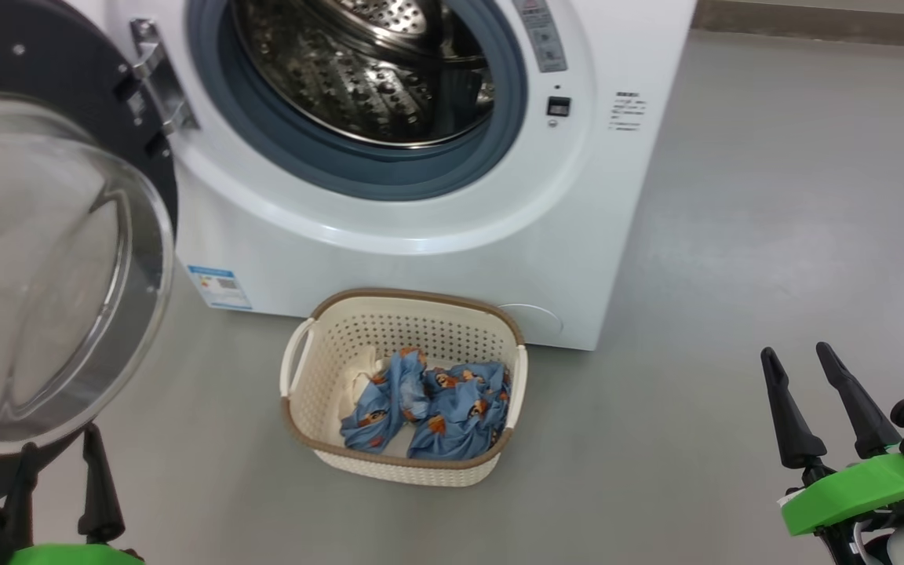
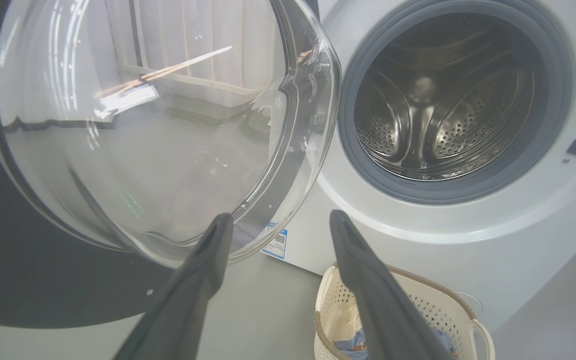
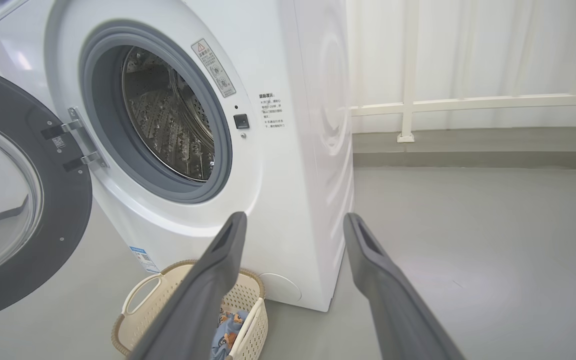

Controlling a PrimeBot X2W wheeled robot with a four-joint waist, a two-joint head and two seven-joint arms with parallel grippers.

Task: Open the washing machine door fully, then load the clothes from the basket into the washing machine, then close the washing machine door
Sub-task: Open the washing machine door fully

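Left end effector (image 2: 280, 216) gapes beside open door (image 2: 143, 125).

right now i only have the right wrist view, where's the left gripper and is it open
observer: Open and holding nothing. The left gripper points at the lower edge of the glass bowl of the washing machine door.
operator: anything loaded yet
observer: No. The left wrist view looks straight into the steel drum, and what it shows of it is bare.
operator: what's left to pick, i barely see it
observer: In the head view, blue printed clothes are heaped toward the right side of the basket, with a cream cloth at their left.
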